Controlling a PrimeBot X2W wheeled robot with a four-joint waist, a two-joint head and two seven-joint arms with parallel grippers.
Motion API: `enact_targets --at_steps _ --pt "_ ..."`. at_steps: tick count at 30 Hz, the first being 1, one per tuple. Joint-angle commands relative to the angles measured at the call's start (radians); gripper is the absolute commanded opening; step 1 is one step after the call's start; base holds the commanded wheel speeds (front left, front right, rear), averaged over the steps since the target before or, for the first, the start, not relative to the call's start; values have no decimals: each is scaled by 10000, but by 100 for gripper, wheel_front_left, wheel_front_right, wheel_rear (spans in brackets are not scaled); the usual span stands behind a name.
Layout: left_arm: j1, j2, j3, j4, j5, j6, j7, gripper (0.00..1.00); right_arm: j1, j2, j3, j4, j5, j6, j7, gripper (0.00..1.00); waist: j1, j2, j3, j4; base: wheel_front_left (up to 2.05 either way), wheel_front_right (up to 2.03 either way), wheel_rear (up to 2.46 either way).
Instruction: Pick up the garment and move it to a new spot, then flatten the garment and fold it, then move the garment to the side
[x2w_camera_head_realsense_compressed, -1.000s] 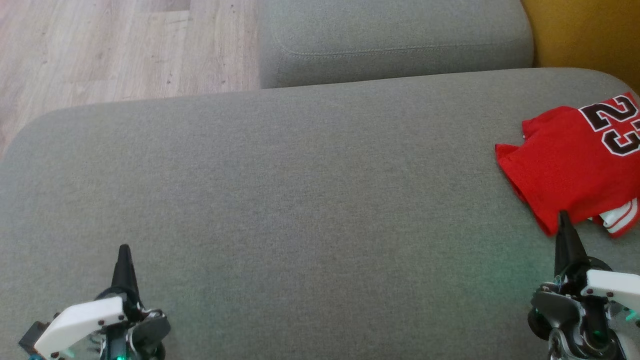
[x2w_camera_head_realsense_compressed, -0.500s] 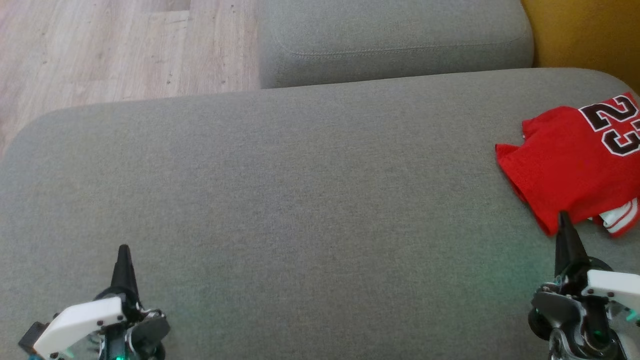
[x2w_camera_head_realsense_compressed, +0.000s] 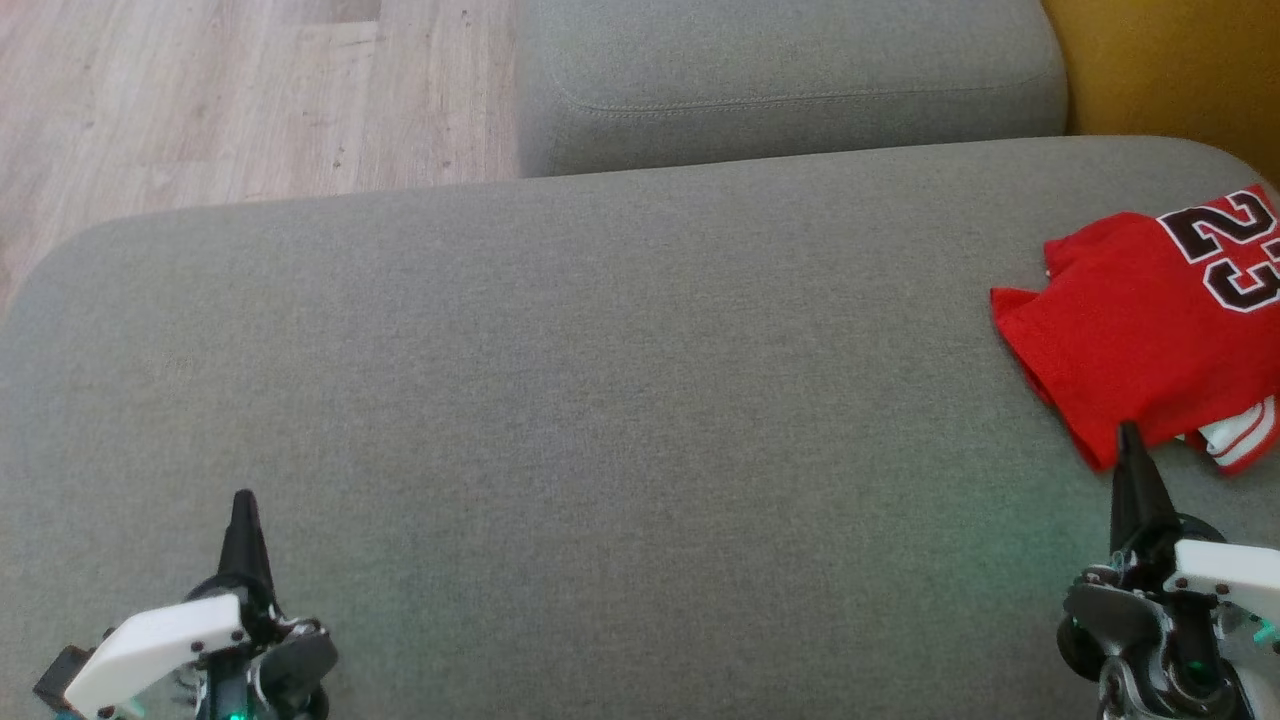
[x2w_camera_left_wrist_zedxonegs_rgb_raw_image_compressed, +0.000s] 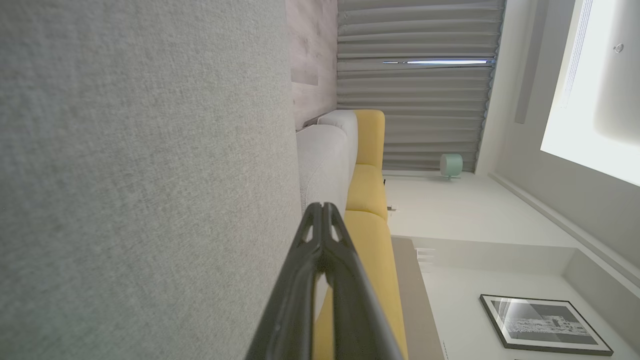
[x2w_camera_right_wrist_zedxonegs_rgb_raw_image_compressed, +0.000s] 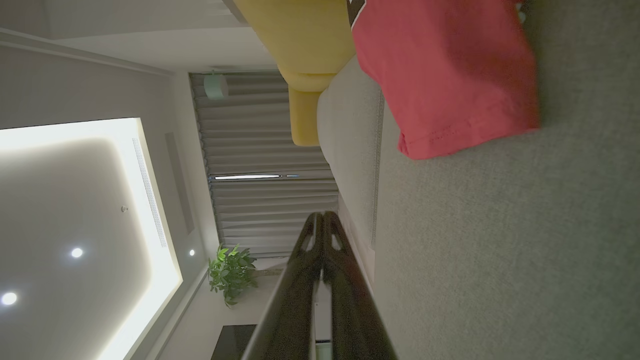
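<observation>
1. I'm looking down on a broad grey sofa cushion (x2w_camera_head_realsense_compressed: 600, 400). A second grey cushion (x2w_camera_head_realsense_compressed: 790, 80) sits beyond it, with wood floor (x2w_camera_head_realsense_compressed: 200, 90) at the far left and a yellow seat (x2w_camera_head_realsense_compressed: 1170, 60) at the far right.
2. The garment (x2w_camera_head_realsense_compressed: 1130, 330), a red jersey with a black "23", lies at the far right of the big cushion and is partly cut off by the edge of the head view. It is doubled over into a compact shape, with white striped trim poking out at its near edge.
3. The right gripper (x2w_camera_head_realsense_compressed: 1128, 432) has its fingers pressed together and holds nothing. In the head view its tip overlaps the jersey's near hem. The right wrist view shows the red cloth (x2w_camera_right_wrist_zedxonegs_rgb_raw_image_compressed: 450, 75) lying ahead of the fingers, apart from them.
4. The left gripper (x2w_camera_head_realsense_compressed: 243, 500) sits near left over bare cushion, well apart from the jersey. Its fingers are pressed together too, and it is empty.
5. My read on progress: the jersey looks loosely folded and parked at the side, so the move, flatten and fold steps seem done. The fold is untidy, though, and I can't rule out that it is simply bunched and waiting to be picked up.
6. On containers: the cushion is the only thing bearing anything, and all it carries is the jersey.
</observation>
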Motion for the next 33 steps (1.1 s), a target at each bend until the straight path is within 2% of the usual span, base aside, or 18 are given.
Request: enact_targets --at_steps 1,33 --pt "-491 91 331 -286 93 -65 70 0 -531 -88 156 -308 -24 -7 80 0 0 -1 0 0 0 0 0" --pt "-498 33 413 -282 162 -65 136 0 -537 -37 84 -304 -84 -7 138 0 0 -1 0 0 0 0 0"
